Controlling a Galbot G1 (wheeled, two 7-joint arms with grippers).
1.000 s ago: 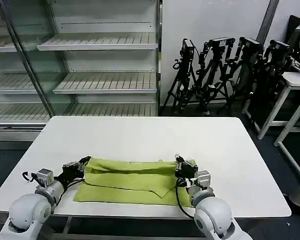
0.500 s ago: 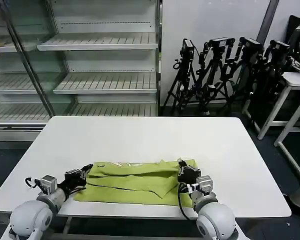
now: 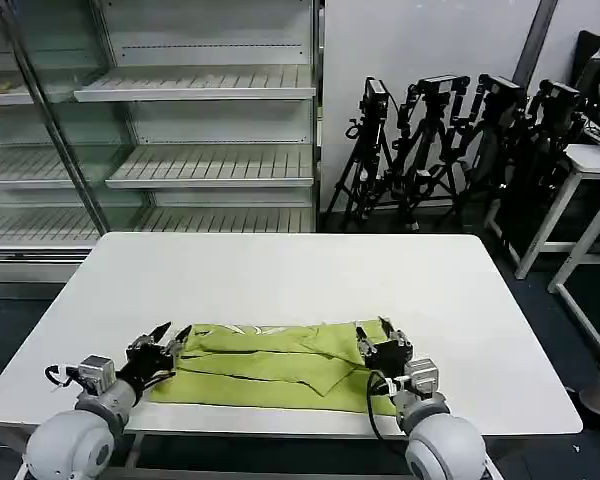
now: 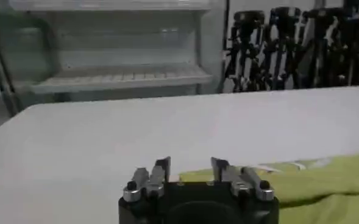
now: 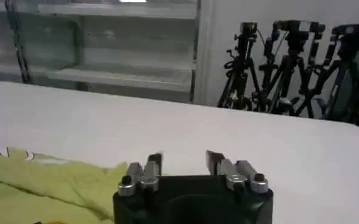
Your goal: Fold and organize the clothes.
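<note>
**Lime shirt lies half-folded at the counter's near edge as both grippers stand open beside it**

Two grippers flank a partly folded shirt (image 3: 270, 362) near the front edge of the white counter (image 3: 280, 270), each with its fingers spread and nothing between them. The left gripper (image 3: 163, 338) sits at the shirt's left end, its fingers apart over bare counter just beside the cloth; the left wrist view shows the left gripper (image 4: 190, 165) with the shirt (image 4: 313, 182) beginning right next to it. The right gripper (image 3: 385, 335) stands at the shirt's right end, and the right wrist view shows the right gripper (image 5: 183, 160) empty, with the shirt (image 5: 51, 182) bunched alongside.

The risk from here seems to lie in the cloth itself. It looks thin and soft, so a pinch could catch one layer only and drag the fold open, or take too many layers and crumple the band. The shirt also rests close to the counter's front edge, where a pull toward the robot could slide it off. A lift with the two ends uneven would likely skew the fold.

The shirt is a plain yellow-green band running left to right, longer than it is deep. Its upper layer is doubled over the lower, leaving a slanting edge across the middle and a looser, rumpled stretch toward the far side. A pale printed strip shows on that far edge.

Beyond the counter stand empty shelves (image 3: 210, 120) and a cluster of black tripods (image 3: 450, 150).
</note>
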